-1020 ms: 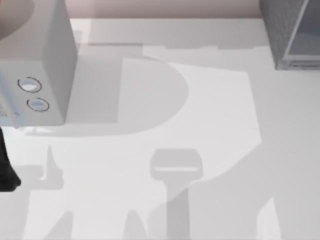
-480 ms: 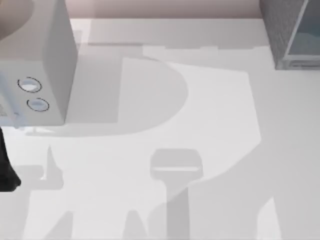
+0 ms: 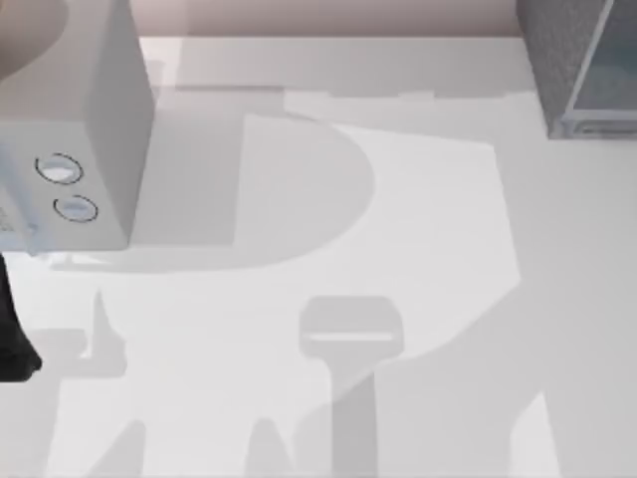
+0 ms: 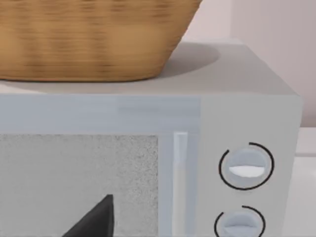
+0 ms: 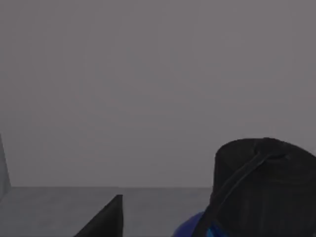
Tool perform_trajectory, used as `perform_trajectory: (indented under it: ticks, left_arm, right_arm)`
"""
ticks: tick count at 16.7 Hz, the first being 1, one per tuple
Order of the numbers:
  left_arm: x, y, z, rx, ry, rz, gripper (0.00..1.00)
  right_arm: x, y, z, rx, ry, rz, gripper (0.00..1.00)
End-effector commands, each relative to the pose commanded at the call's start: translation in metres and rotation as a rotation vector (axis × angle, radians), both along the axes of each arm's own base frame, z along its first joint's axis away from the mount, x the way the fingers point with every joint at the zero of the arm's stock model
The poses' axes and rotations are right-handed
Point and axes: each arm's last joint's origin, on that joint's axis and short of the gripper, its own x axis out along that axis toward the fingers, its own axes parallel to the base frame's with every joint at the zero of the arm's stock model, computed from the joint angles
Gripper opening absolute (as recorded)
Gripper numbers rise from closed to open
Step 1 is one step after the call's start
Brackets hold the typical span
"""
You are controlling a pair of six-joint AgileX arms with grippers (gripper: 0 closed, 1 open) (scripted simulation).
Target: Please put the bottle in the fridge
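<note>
Standing at two o'clock on the white table (image 3: 428, 219), the dark speckled fridge (image 3: 557, 60) shows its pale glassy panel. The right wrist view looks into a dim grey space, with the bottle (image 5: 266, 187) close up: black cap, blue shoulder below. One dark fingertip (image 5: 106, 219) shows; how wide the right claw stands, I cannot tell. At nine o'clock the left arm (image 3: 12, 339) faces the microwave (image 3: 90, 129), a wicker basket (image 4: 89, 39) on top.

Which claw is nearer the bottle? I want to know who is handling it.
Right. The right wrist view has the bottle, black cap and blue shoulder, right by the right claw's finger in a grey enclosure. The left claw's finger faces the microwave.
</note>
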Motion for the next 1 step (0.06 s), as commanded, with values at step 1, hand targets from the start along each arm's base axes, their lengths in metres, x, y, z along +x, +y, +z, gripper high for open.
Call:
perform_trajectory:
  ticks: [1]
  left_arm:
    - [0.0,0.0,0.0,0.0,0.0,0.0,1.0]
  right_arm:
    - [0.0,0.0,0.0,0.0,0.0,0.0,1.0]
